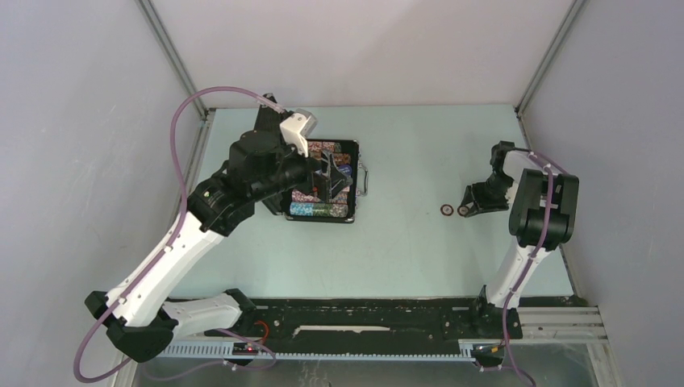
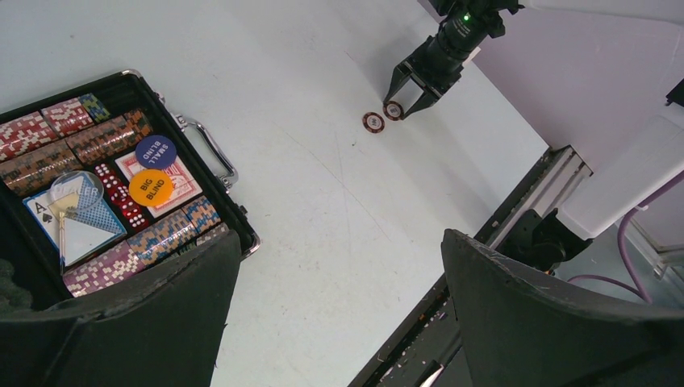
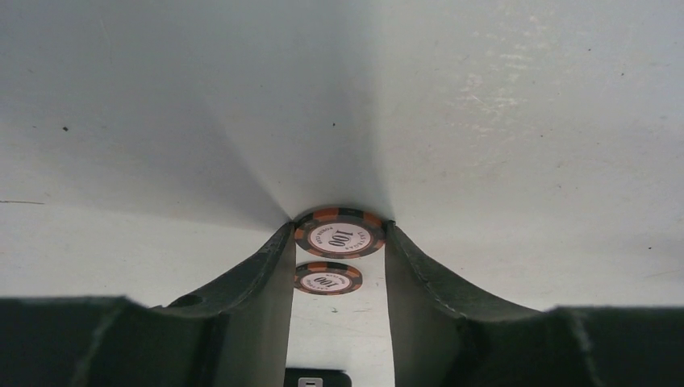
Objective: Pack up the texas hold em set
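The black case [image 1: 356, 179] lies open at the table's left, with a silver handle [image 2: 211, 150] on its right side. It holds rows of multicoloured chips [image 2: 103, 139], a red-backed deck [image 2: 184, 179], a blue button [image 2: 156, 151] and an orange button [image 2: 151, 187]. My left gripper [image 1: 331, 182] hovers over the case, open and empty [image 2: 339, 242]. Two dark "100" chips lie at the right. My right gripper [image 1: 468, 207] is closing on one chip [image 3: 339, 234], both fingertips touching its edges. The other chip [image 3: 327, 278] lies just beside it [image 1: 446, 210].
Red dice [image 2: 121, 198] and an ace card [image 2: 77, 219] also sit in the case. A black rail [image 1: 363, 318] runs along the table's near edge. Grey walls enclose the table on three sides.
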Action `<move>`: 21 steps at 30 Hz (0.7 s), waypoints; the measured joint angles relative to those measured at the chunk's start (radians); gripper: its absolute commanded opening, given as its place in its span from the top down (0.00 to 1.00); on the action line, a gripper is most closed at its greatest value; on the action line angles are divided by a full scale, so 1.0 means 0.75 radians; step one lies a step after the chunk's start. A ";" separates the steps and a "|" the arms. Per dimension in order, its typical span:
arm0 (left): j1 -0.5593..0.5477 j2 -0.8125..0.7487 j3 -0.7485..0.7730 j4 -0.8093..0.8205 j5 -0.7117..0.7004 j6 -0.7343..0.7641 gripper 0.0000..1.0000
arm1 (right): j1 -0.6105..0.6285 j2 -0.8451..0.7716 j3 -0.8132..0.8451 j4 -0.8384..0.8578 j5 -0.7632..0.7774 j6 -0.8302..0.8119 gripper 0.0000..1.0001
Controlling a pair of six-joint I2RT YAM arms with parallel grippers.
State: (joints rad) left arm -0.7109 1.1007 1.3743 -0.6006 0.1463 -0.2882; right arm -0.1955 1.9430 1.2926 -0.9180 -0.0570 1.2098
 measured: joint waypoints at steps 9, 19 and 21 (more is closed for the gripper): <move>0.000 -0.014 0.000 0.001 0.012 -0.001 0.00 | 0.002 -0.054 -0.057 0.037 0.001 0.000 0.60; 0.000 -0.015 0.000 0.001 0.020 -0.001 0.00 | 0.062 -0.164 -0.068 0.020 0.005 -0.022 0.60; 0.000 -0.015 0.000 0.001 0.021 -0.001 0.00 | 0.081 -0.172 -0.068 0.021 0.003 -0.023 0.60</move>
State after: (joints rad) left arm -0.7109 1.0897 1.3743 -0.6003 0.1619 -0.2890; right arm -0.1345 1.8141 1.2419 -0.9020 -0.0547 1.1923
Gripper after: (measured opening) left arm 0.996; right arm 0.475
